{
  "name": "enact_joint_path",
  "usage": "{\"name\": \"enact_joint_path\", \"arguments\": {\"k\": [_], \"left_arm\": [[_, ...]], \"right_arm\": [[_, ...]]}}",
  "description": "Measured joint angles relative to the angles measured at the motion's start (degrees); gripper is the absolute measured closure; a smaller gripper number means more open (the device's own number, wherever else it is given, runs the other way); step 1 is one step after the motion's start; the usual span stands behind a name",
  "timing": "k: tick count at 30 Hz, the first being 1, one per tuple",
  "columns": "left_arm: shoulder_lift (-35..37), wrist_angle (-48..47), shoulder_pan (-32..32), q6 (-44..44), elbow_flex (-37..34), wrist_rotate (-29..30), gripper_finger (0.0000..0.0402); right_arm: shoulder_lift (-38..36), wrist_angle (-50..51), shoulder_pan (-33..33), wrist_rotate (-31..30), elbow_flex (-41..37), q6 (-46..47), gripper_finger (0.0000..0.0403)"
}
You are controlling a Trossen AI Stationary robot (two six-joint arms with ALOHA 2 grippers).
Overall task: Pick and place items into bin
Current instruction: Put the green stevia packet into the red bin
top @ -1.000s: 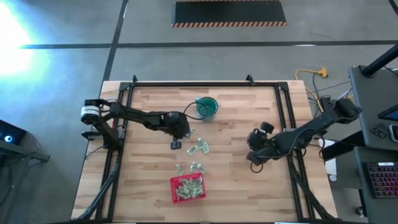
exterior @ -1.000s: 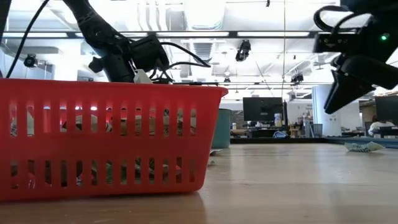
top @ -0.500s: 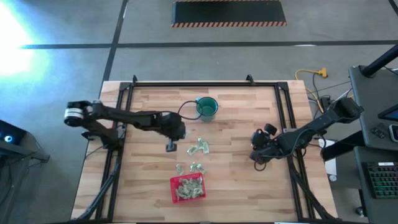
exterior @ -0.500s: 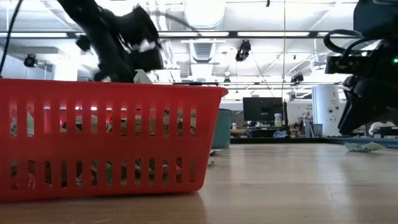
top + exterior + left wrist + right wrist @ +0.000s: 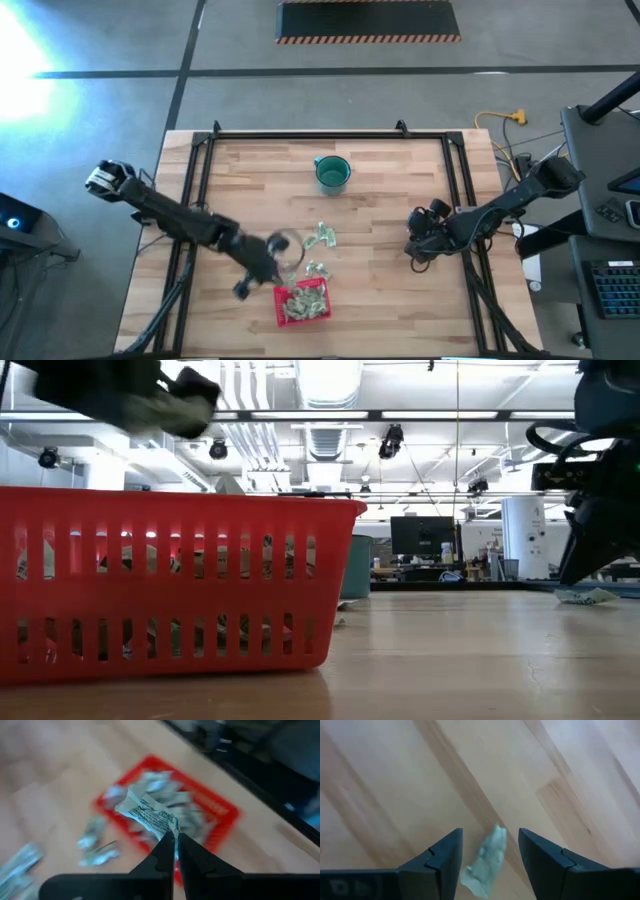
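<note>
Red bin (image 5: 303, 305) near the table's (image 5: 380, 290) front edge, left of centre: small, square, low slotted walls, heaped with pale green and whitish crinkled packets (image 5: 301, 299). Seen through the slots in the low view too (image 5: 170, 595), packets as dim shapes behind the ribs. A few loose packets (image 5: 320, 236) on the wood just behind the bin, toward the table's middle, more (image 5: 318, 269) close to the bin's back wall. Teal cup (image 5: 333, 173) well apart, near the back edge.

Left gripper (image 5: 176, 840) beside the bin's left rear corner, fingers pinched together on one packet (image 5: 149, 814): whitish wrapper, dark print, crumpled, sticking out past the fingertips, with the blurred bin below in the wrist view.

Right gripper (image 5: 489, 855) low over the right part of the table, near the right edge, fingers partly open. Between them, lying on the wood, a single pale green packet (image 5: 486, 861), wrinkled and elongated, touching neither finger as far as can be told. Same packet (image 5: 588, 596) visible flat on the table in the low view.
</note>
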State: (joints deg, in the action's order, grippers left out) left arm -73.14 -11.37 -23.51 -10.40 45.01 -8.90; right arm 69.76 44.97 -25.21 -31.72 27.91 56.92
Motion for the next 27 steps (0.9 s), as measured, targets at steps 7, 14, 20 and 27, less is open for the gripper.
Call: {"name": "enact_joint_path", "arguments": {"k": [7,14,20,27], "left_arm": [[-3.98,3.6,-5.75,-2.2,0.0,-0.01,0.0401],[-10.83,3.38,-4.87,-2.07,2.94,0.01,0.0402],[-18.99,1.27,-4.92,-1.45,8.16,-2.66,0.0402],[-23.29,-5.03,-3.92,4.02,14.24,1.35,0.0402]], "right_arm": [[0.04,2.21,0.0,0.41,-0.62,4.62,0.0224],[0.04,2.04,0.0,0.41,-0.62,4.64,0.0226],[0.04,2.01,0.0,0.41,-0.62,4.64,0.0232],[0.04,0.57,0.0,0.4,-0.92,5.07,0.0232]]}}
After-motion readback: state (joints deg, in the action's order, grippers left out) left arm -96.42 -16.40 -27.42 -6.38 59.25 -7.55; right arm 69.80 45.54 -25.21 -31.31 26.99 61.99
